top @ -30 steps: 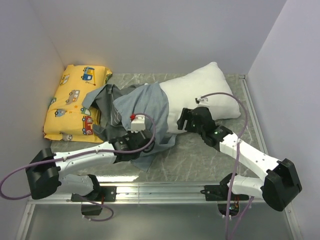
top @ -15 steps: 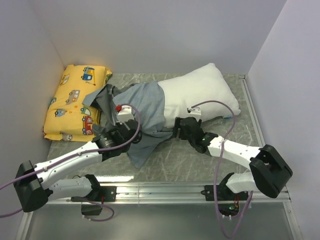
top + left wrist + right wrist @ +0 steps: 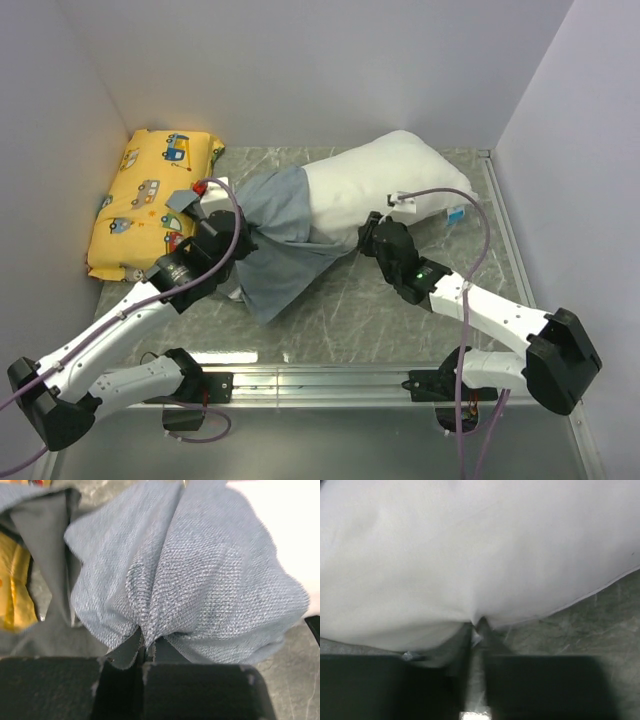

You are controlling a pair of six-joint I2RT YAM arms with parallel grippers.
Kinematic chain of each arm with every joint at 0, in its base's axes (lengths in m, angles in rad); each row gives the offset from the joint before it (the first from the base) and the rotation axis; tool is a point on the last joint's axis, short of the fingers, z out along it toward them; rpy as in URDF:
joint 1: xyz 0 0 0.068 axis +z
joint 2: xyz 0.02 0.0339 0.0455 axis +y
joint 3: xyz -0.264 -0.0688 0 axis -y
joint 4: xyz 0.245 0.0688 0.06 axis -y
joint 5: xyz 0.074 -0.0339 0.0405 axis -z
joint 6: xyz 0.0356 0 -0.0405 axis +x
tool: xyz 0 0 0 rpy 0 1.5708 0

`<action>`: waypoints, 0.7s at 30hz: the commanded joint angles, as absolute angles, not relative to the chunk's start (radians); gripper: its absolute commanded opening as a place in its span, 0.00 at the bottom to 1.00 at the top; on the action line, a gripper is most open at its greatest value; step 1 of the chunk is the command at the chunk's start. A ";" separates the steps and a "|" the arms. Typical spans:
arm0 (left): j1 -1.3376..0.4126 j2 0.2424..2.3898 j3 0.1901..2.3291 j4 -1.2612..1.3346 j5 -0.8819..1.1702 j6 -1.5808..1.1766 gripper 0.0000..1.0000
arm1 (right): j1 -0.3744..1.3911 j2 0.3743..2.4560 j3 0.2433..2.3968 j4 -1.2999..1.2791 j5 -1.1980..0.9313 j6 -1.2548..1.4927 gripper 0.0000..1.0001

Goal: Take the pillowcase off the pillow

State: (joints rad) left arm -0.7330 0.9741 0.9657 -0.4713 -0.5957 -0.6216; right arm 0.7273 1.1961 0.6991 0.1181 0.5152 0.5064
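walls (image 3: 300, 70): plain pale, three sides | tabletop (image 3: 345, 315): grey marbled | near rail (image 3: 330, 378): metal | light: even

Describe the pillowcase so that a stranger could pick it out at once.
On the marbled grey table, look between the yellow cartoon cushion at the left and the plump white pillow. The pillowcase is the bunched fabric sleeving the pillow's left end: the only blue-grey cloth there, limp rather than stuffed.

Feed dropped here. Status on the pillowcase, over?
Left tool shut on pillowcase. Right tool shut on pillow edge. Pillowcase covers pillow's left end only. Cushion close by, left.
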 commanded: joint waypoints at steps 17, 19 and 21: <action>-0.698 0.976 1.152 -0.512 -0.572 -0.509 0.00 | 0.726 1.354 0.758 0.244 0.540 0.560 0.62; -0.696 0.974 1.166 -0.511 -0.584 -0.488 0.01 | 0.726 1.344 0.796 0.193 0.595 0.552 0.00; -0.696 0.980 1.203 -0.522 -0.598 -0.468 0.00 | 0.726 1.289 0.813 0.131 0.613 0.528 0.00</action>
